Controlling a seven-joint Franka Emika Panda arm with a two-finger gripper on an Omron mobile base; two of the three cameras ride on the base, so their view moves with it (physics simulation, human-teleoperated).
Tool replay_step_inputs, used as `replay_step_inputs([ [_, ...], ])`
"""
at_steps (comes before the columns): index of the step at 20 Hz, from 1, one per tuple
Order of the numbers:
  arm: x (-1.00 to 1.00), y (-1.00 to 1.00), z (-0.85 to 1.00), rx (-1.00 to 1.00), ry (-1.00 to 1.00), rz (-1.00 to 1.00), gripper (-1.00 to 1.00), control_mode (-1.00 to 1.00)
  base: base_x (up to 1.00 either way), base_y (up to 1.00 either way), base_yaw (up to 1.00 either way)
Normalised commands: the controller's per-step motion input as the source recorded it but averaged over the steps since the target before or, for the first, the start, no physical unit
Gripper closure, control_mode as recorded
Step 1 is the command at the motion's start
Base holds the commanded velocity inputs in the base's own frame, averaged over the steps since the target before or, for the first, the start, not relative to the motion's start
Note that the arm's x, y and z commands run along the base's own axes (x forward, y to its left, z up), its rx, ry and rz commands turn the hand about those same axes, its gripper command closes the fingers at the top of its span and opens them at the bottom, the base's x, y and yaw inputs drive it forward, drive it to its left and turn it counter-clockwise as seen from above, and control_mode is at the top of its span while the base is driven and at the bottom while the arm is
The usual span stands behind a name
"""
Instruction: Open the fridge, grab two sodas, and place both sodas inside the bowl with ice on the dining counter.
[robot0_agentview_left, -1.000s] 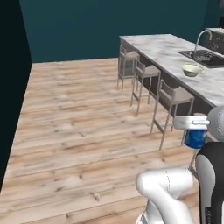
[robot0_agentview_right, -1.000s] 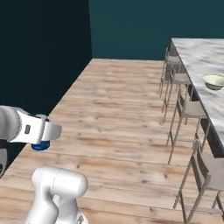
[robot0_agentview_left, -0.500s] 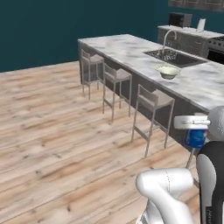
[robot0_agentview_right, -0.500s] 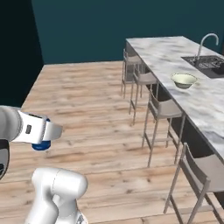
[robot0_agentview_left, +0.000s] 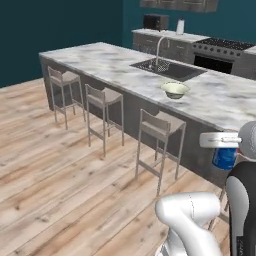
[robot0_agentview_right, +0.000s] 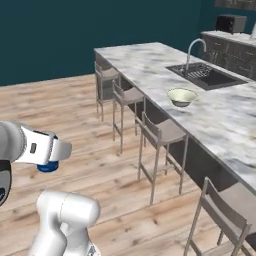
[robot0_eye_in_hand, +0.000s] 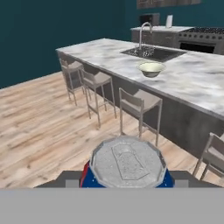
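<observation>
Gripper: the gripper (robot0_agentview_left: 224, 150) is held out in front of the robot, away from the dining counter, with its jaws pinching a blue soda can.
Soda can: the blue soda can (robot0_eye_in_hand: 127, 168) sits upright between the jaws; in the hand view its silver lid fills the foreground, with the blue wall showing just beneath. From the left base view the can (robot0_agentview_left: 224, 157) hangs under the white hand; from the right base view only its blue bottom (robot0_agentview_right: 48, 167) peeks out.
Bowl: the shallow pale bowl (robot0_agentview_left: 175, 90) stands on the counter top, just beside the near corner of the dark sink, well apart from the gripper and the can. Its contents are too small to tell.
Dining counter: the long marbled counter (robot0_agentview_right: 150, 65) runs away from the robot, with the bowl about midway along it.
Sink: the dark inset sink (robot0_agentview_right: 207, 75) with a tall faucet lies beyond the bowl.
Stools: grey stools (robot0_agentview_left: 160, 130) line the near side of the counter, on a wooden floor (robot0_agentview_left: 45, 165).
</observation>
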Motion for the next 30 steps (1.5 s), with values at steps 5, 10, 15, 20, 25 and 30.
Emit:
replay_step_inputs([
  [5,0.00,0.00,0.00,0.00,0.00,0.00,1.00,1.00,0.84,0.67,-0.43],
  [10,0.00,0.00,0.00,0.00,0.00,0.00,1.00,1.00,0.76,0.62,-0.45],
  [15,0.00,0.00,0.00,0.00,0.00,0.00,1.00,1.00,0.72,0.57,-0.46],
  [20,0.00,0.00,0.00,0.00,0.00,0.00,1.00,1.00,0.67,0.51,-0.47],
  [25,0.00,0.00,0.00,0.00,0.00,0.00,1.00,1.00,0.66,0.43,-0.47],
  [30,0.00,0.00,0.00,0.00,0.00,0.00,1.00,1.00,0.66,0.43,-0.48],
])
